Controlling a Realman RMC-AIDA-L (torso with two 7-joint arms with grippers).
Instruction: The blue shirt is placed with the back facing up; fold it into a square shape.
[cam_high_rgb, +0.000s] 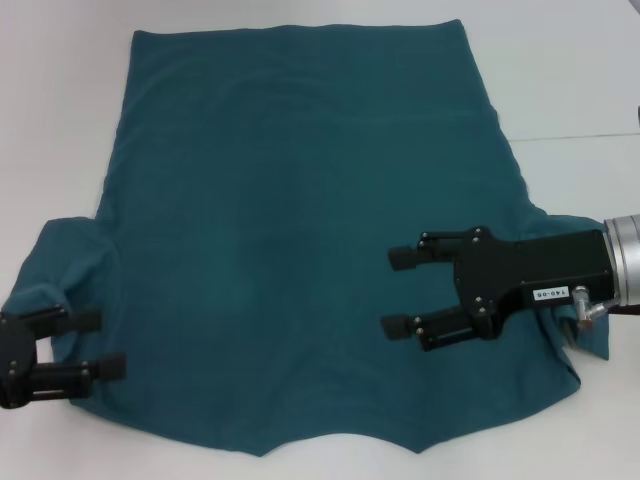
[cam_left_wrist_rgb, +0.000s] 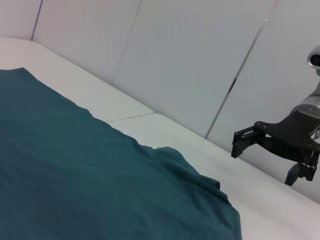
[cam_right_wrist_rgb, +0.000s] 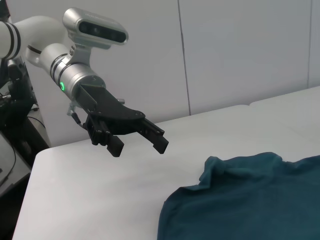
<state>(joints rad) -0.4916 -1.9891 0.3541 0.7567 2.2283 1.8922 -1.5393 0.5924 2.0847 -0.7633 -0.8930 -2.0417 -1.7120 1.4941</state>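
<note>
Head view: a blue shirt (cam_high_rgb: 300, 220) lies spread flat, plain side up, on a white counter (cam_high_rgb: 580, 80), filling most of the frame from the top edge down to the lower centre. Its hem runs along the top of the picture; its sleeves reach toward the lower left and the right edge, the left one rumpled into a soft hump.

At lower left, the left pincer (cam_high_rgb: 95, 345) sits at the edge of that rumpled sleeve, its two black fingers (cam_high_rgb: 80, 322) pointing toward frame centre and parted, with nothing between them. At right of centre, the right pincer (cam_high_rgb: 400, 292) is over the shirt near the right sleeve, its fingers (cam_high_rgb: 408, 257) spread wide toward the left of the frame and likewise holding nothing; it is held clear of the cloth. Its black body and silver wrist run off the right edge.

Left wrist view: the shirt (cam_left_wrist_rgb: 90, 175) fills the lower left, a wrinkled sleeve at its lower right end, while the right pincer (cam_left_wrist_rgb: 267, 160) shows at the right edge, open.

Right wrist view: the left pincer (cam_right_wrist_rgb: 140, 145) is raised above the bare counter (cam_right_wrist_rgb: 90, 190) at left of centre, fingers apart and clear of the shirt (cam_right_wrist_rgb: 240, 200) at lower right.
</note>
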